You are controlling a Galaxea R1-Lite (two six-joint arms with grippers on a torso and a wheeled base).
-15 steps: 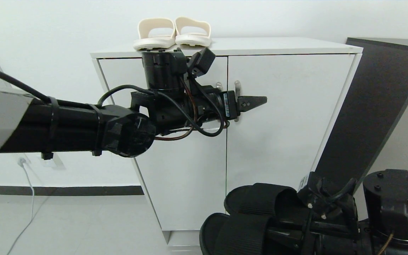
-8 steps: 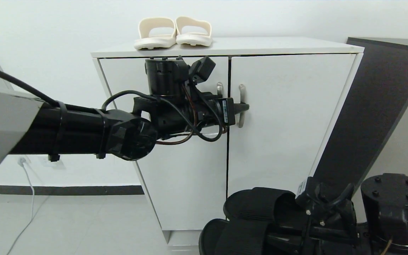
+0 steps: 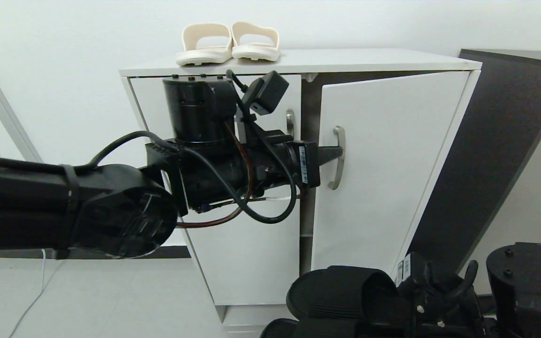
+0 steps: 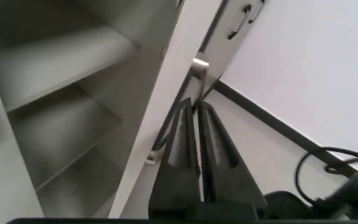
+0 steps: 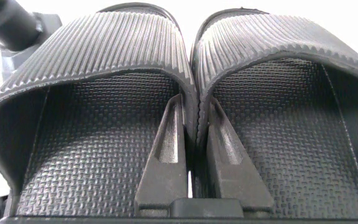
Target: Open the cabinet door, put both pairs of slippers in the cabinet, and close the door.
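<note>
- At cabinet (image 3: 383,58) front: clamping left gripper (image 3: 335,153) jaws on handle (image 3: 339,176) of right door (image 3: 383,164), holding it partly ajar; opening looking roughly half done.
- Low before cabinet: pinching black slippers (image 3: 345,288) together in right gripper (image 5: 194,106), jaws closed on inner edges; not stowed yet.
- On cabinet top: leaving cream slippers (image 3: 228,42) sitting; stowing both pairs and closing remaining.

Head view: facing forward, mid-range on the cabinet (image 3: 369,58) front and its door (image 3: 383,164).
Left wrist view: tight behind the left gripper (image 4: 195,106), sighting past the fingertips along the door edge.
Right wrist view: tight behind the right gripper (image 5: 196,102), black slippers (image 5: 98,124) hugging its fingers.
Shared: head and left wrist, 1 door.
</note>
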